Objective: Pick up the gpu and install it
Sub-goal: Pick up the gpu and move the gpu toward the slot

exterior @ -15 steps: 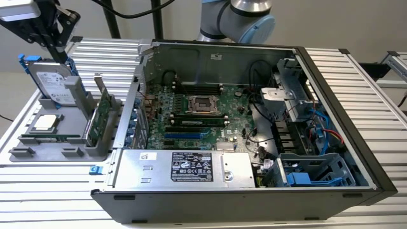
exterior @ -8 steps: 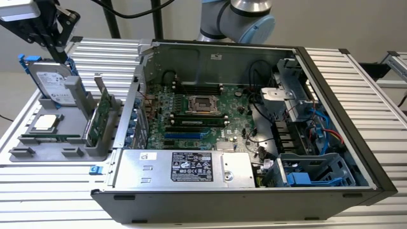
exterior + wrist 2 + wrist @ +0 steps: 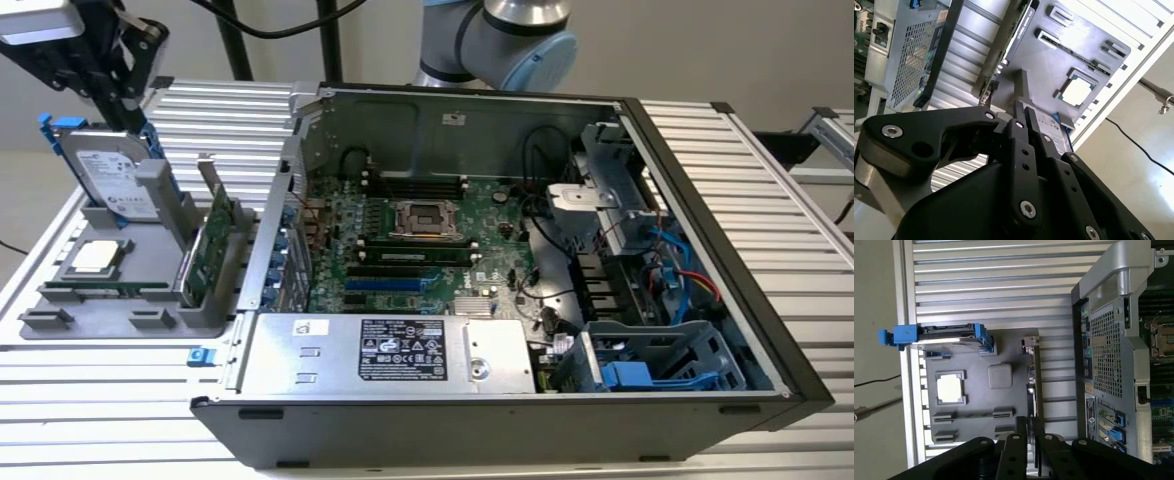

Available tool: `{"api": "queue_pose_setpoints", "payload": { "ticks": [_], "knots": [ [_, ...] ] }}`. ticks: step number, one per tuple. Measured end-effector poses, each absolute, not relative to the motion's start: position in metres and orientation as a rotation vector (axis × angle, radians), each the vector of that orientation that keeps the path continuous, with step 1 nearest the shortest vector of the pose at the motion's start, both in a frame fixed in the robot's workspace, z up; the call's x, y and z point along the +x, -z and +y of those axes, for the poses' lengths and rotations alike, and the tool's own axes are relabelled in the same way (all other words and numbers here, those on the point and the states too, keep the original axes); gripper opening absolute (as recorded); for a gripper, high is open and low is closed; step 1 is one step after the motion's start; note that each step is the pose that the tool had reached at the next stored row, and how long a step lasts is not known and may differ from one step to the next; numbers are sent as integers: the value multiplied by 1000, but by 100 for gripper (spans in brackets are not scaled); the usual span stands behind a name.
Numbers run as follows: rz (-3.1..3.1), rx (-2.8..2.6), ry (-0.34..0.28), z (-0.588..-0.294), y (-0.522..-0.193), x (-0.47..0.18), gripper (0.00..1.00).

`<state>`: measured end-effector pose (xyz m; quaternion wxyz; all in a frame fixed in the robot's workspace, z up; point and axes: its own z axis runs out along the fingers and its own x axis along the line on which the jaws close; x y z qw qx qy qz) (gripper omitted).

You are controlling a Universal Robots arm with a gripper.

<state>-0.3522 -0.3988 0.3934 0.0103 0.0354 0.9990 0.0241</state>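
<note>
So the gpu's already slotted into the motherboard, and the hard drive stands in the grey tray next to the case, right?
Not quite. The gpu isn't in the motherboard. In the exterior view it stands on edge in the grey tray, on the side nearest the case. The hard drive does stand in that tray.

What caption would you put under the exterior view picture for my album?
Claw hangs over the grey tray holding the gpu, beside the open computer case.

On the table [image 3: 107,400], tray [image 3: 80,320] at the exterior view's left edge, case [image 3: 400,432] beside it; gpu [image 3: 218,245] upright along tray's case-side edge; hard drive [image 3: 114,175] upright at far edge
</note>
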Motion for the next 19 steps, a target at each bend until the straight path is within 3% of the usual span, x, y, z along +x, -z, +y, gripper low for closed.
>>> {"api": "queue_pose_setpoints", "payload": {
  "ticks": [19],
  "knots": [
    [3118, 110, -75, -399, -391, -349, 100]
  ]
}}
